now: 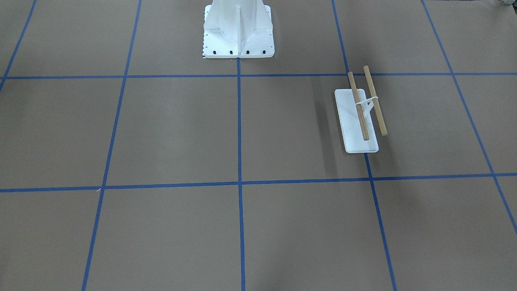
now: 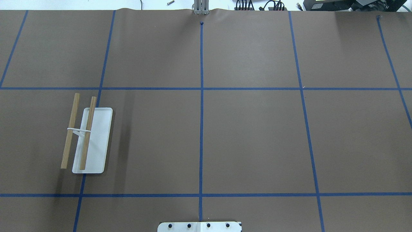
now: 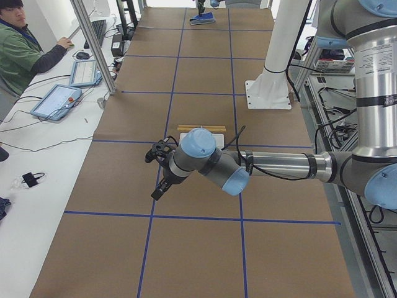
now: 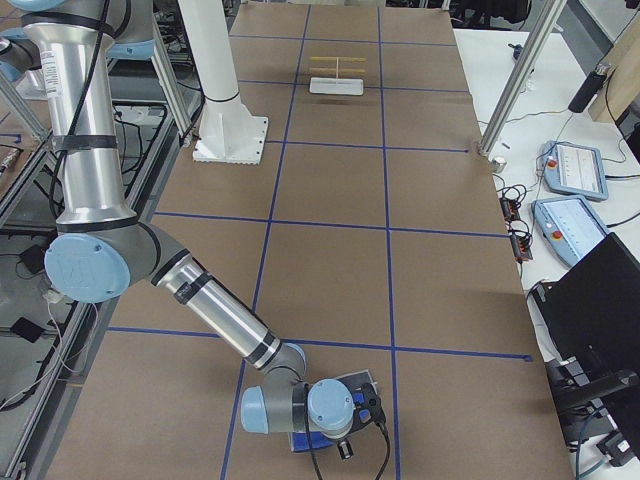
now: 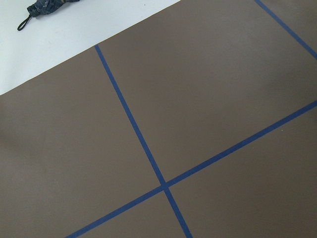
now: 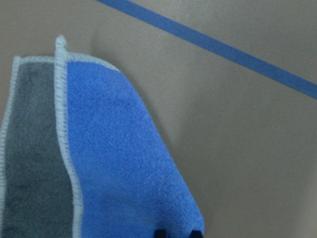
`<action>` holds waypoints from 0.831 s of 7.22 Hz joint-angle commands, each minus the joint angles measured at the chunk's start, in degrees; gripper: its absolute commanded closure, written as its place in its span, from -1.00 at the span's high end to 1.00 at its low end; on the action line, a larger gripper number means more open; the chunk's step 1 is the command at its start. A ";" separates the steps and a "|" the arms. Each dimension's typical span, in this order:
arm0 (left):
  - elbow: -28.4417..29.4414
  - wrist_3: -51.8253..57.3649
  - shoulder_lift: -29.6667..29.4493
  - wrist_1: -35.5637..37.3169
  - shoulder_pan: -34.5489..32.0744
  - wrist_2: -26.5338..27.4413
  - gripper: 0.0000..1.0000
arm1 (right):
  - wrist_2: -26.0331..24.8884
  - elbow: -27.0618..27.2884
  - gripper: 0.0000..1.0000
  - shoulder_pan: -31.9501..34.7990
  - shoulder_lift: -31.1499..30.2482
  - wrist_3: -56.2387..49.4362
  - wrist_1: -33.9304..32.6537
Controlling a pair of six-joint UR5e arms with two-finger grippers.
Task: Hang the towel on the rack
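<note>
The towel (image 6: 119,163) is royal blue with a light stitched edge and lies on the brown table with one side folded over, grey side up. It also shows under the near arm in the exterior right view (image 4: 354,383). My right gripper (image 6: 177,233) is low over it, and its dark fingertips (image 6: 158,233) stand close together at the towel's edge, closing on it. The rack (image 2: 80,131) stands far off on my left side, its two dowels bare; it also shows in the front view (image 1: 365,106). My left gripper (image 3: 157,191) hovers beyond the rack; I cannot tell whether it is open or shut.
The white bolted pedestal (image 1: 238,32) stands at the robot's base. An operator (image 3: 18,56) sits by tablets (image 3: 59,99) on the white bench beyond the table's far edge. A metal post (image 3: 93,43) rises at that edge. Blue tape lines grid the table.
</note>
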 commanded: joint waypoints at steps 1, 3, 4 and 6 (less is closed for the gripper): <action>0.00 -0.03 -0.01 0.00 0.02 -0.06 0.98 | 0.09 0.48 -1.00 -0.04 0.28 -0.02 0.05; 0.09 -0.03 -0.01 0.09 0.02 -0.06 0.98 | 1.22 2.32 -1.00 0.05 0.80 -0.28 -0.12; 0.09 -0.03 -0.01 0.09 0.02 -0.06 0.98 | 2.36 4.85 -1.00 0.13 0.81 -0.02 -0.82; 0.09 -0.12 -0.01 0.18 0.02 -0.06 0.98 | 7.01 12.65 -1.00 0.75 1.59 0.33 -5.71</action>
